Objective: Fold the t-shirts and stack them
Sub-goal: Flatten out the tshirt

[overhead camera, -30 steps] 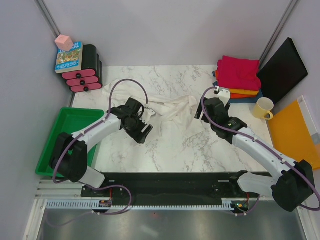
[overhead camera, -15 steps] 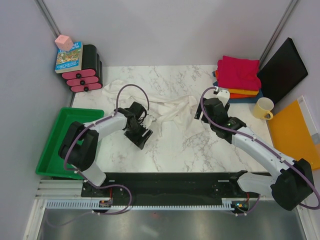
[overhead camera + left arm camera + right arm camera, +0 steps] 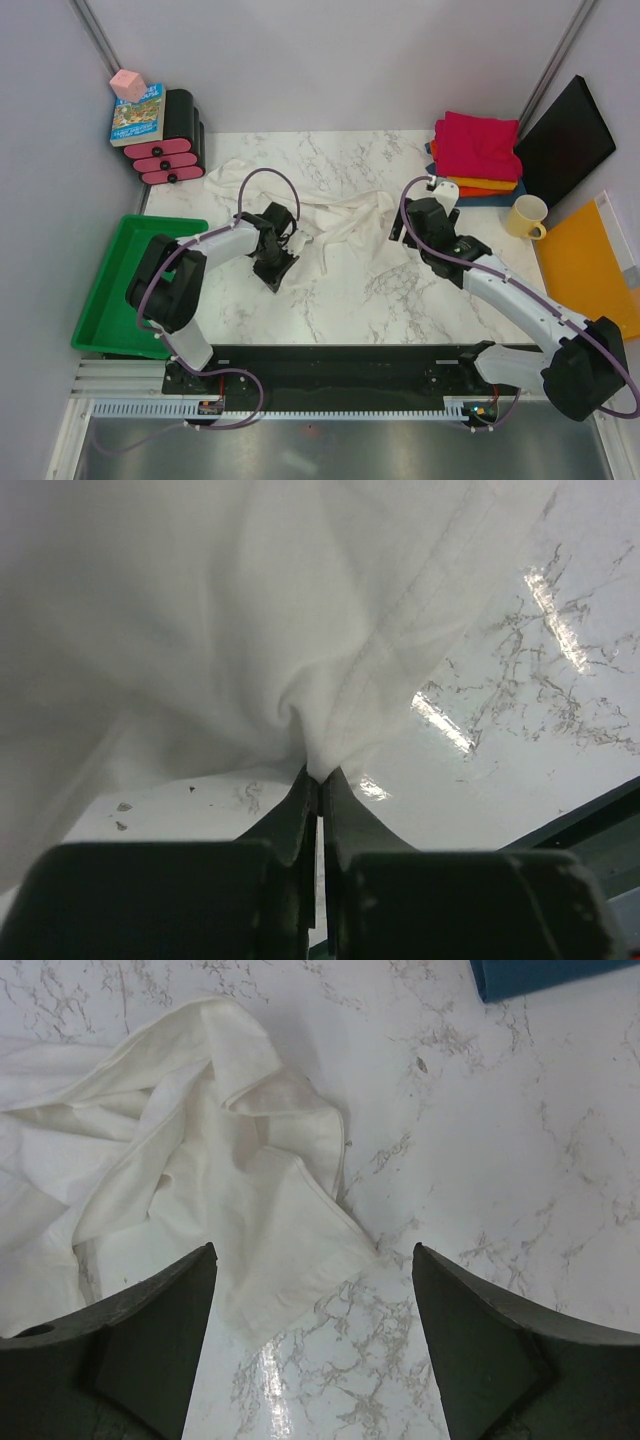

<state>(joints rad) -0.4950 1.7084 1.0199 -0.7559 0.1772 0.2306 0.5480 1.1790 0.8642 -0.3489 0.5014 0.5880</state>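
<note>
The off-white t-shirt (image 3: 340, 212) lies crumpled across the middle of the marble table. My left gripper (image 3: 291, 238) is at its near left edge, shut on a pinch of the shirt's hem (image 3: 318, 742), with the cloth (image 3: 250, 610) bunching up from the fingertips. My right gripper (image 3: 397, 228) hovers open well above the shirt's right corner (image 3: 290, 1240), and that corner lies below its fingers (image 3: 160, 1320) untouched. At the back right stands a stack of folded t-shirts: magenta (image 3: 477, 143) on top, orange (image 3: 487, 184) under it, dark blue (image 3: 497, 199) at the bottom.
A green tray (image 3: 115, 290) sits at the left edge. Black drawers with pink fronts (image 3: 175, 140) stand at the back left, carrying a book (image 3: 137, 113) and a pink cube (image 3: 127, 84). A yellow mug (image 3: 525, 215), a black board (image 3: 565, 140) and an orange-yellow board (image 3: 590, 265) are on the right.
My left gripper has moved in onto the shirt's edge and shut on the cloth. The right arm has stayed still and open.
</note>
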